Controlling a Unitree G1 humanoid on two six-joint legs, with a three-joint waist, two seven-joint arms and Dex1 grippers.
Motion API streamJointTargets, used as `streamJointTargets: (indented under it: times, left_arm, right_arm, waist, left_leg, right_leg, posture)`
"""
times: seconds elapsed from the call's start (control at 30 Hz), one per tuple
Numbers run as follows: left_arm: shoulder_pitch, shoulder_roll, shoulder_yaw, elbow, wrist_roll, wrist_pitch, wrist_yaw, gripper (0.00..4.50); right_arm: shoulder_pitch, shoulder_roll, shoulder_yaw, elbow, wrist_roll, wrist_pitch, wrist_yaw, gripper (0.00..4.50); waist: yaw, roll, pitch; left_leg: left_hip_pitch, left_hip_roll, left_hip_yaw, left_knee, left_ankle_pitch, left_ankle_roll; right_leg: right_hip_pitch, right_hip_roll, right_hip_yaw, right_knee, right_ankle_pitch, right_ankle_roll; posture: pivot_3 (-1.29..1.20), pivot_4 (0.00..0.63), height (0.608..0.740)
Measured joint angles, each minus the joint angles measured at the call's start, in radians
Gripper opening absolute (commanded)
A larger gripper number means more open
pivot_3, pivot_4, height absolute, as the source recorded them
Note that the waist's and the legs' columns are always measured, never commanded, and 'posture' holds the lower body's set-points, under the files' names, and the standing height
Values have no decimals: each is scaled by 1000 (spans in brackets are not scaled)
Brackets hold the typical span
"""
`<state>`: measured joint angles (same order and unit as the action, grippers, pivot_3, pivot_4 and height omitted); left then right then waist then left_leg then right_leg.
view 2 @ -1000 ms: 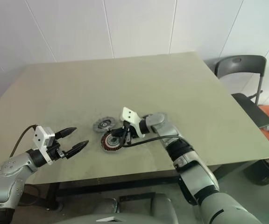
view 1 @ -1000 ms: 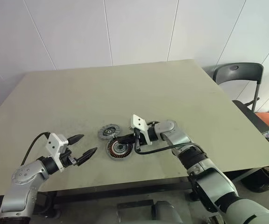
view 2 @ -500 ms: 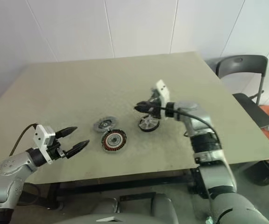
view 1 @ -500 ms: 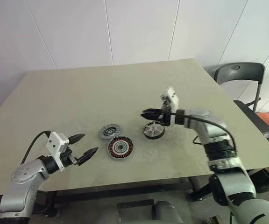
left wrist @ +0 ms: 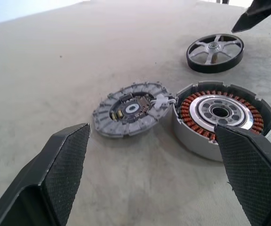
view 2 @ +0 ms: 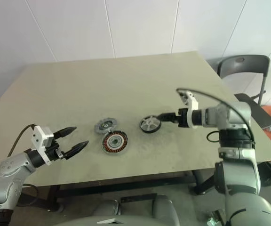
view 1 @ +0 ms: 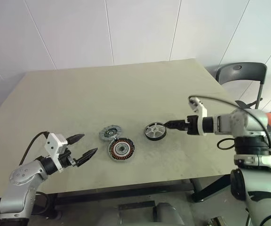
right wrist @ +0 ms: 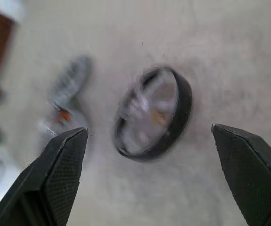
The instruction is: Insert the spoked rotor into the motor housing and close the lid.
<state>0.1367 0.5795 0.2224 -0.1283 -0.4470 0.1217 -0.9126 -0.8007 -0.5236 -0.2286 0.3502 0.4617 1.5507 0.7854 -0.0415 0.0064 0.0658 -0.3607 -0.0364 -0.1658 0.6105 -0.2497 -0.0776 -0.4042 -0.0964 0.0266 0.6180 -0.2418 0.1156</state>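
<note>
Rotor first: the spoked rotor (view 1: 155, 131) lies flat on the table (view 1: 126, 89), silver spokes up, black rim intact. My right gripper (view 1: 172, 125), jaws spread and empty, sits just at its three o'clock. Motor housing (view 1: 121, 149) waits at the rotor's eight o'clock, lid (view 1: 110, 133) beside it; my left gripper (view 1: 84, 148) hovers open, farther off.

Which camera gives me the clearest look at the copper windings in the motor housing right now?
The left wrist view: the motor housing sits close and sharp, its winding ring and centre bearing plain. The left eye and right eye views show it small and far off on the table. The right wrist view gives just a smear.
</note>
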Motion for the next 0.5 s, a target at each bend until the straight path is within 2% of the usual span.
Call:
streamJointTargets:
  times: [0.13,0.3,0.5]
  left_arm:
    - [0,0,0,11,2,-19,-6,4500]
    - [0,0,-2,13,2,-23,-8,4500]
    - [-3,-2,-7,5,2,-21,4,4500]
  right_arm:
    - [-2,12,-55,36,16,55,-69,4465]
    - [46,33,-69,97,43,58,-132,4465]
    - [58,90,-143,122,102,59,-224,4465]
  waist:
    - [1,0,0]
    - [0,0,0]
    - [-2,0,0]
  left_leg:
    - [-1,0,0,0,0,0]
    - [-1,0,0,1,0,0]
    - [1,0,0,1,0,0]
  right_leg:
    - [1,0,0,-2,-1,1]
    - [1,0,0,-2,0,2]
    - [2,0,0,0,-1,2]
  posture:
    - [0,0,740]
    - [0,0,740]
    - [0,0,740]
